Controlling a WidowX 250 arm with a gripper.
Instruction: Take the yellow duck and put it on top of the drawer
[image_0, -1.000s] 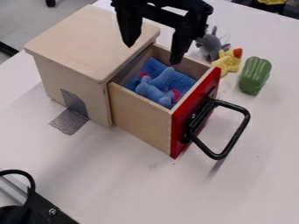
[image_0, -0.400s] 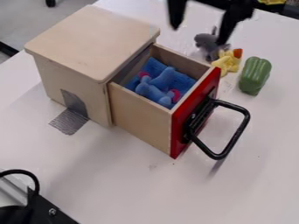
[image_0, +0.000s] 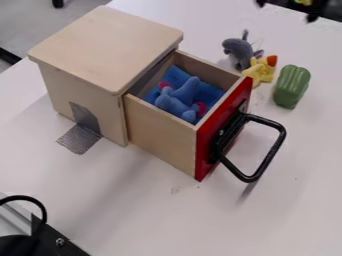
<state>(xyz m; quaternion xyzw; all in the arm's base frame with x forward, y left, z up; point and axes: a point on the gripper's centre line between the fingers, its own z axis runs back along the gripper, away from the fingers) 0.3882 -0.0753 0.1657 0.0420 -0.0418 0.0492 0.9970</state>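
Two fingertips of my tool (image_0: 286, 10) show at the upper right edge, spread wide with nothing between them — the rest is cut off. I see the yellow duck (image_0: 263, 71) on the bench (image_0: 133, 210), beside the grey toy (image_0: 239, 49); whether it touches the open drawer (image_0: 162, 137), I can't tell. Inside, a blue toy (image_0: 176, 102) hides part of a blue cloth (image_0: 210, 93). Some black gear (image_0: 50, 240) runs off at lower left.

The yellow duck (image_0: 260, 72) is open from above, between grey toy (image_0: 239, 49), drawer (image_0: 160, 134) and green pepper (image_0: 292, 86).
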